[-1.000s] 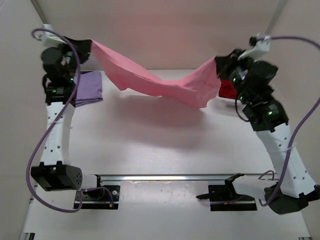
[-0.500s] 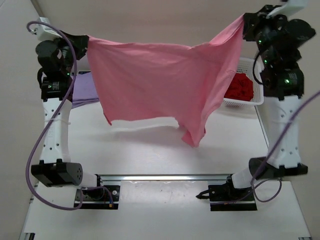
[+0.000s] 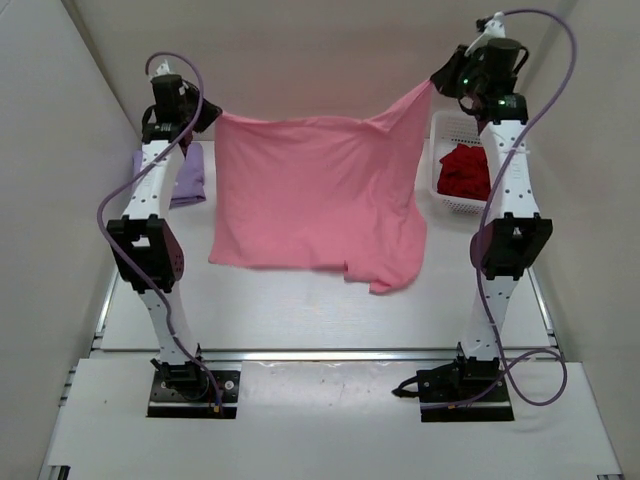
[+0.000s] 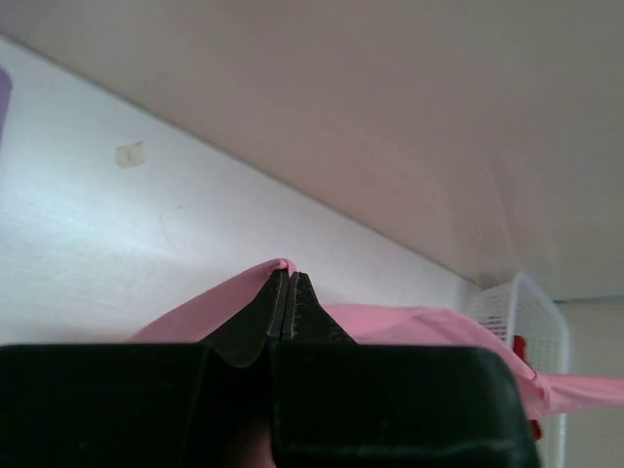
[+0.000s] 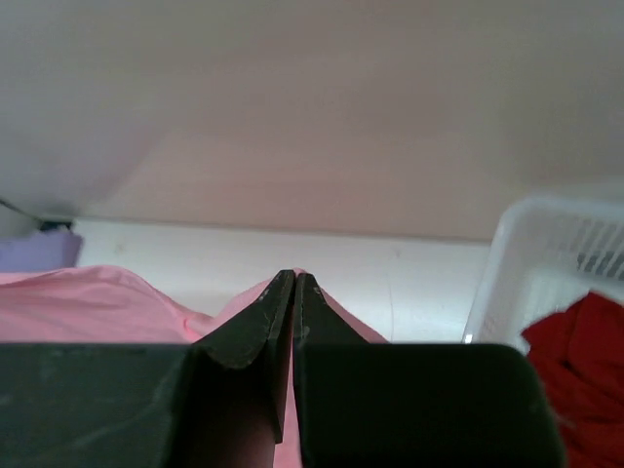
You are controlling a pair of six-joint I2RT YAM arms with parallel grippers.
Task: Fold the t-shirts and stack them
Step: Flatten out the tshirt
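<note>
At the near edge of the table (image 3: pixel 300 315), the two arm bases were seen bolted side by side behind a metal rail (image 3: pixel 330 353). Both arms were raised steeply toward the far side.

Between them, the pink t-shirt (image 3: pixel 320 190) was held up and spread out as a broad sheet above the middle of the table. Its upper edge sagged slightly between the two held corners, and its lower right corner hung lowest, folded and bunched. Whether the bottom hem touched the table could not be told.

The left gripper (image 3: pixel 212 112) was clamped on the upper left corner of the pink t-shirt. In the left wrist view its fingers (image 4: pixel 290 276) were pressed together, with pink fabric (image 4: pixel 419 322) pinched between the tips. The right gripper (image 3: pixel 433 83) was likewise closed on the upper right corner, which was held a little higher. In the right wrist view its tips (image 5: pixel 294 275) were shut on the pink cloth (image 5: pixel 88 302).

Farther back on the left, the lavender t-shirt (image 3: pixel 185 172) was laid on the table, partly hidden by the left arm. On the far right, the dark red t-shirt (image 3: pixel 463 170) was seen crumpled inside a white lattice basket (image 3: pixel 455 207). A plain wall (image 3: pixel 320 50) was seen behind everything.
</note>
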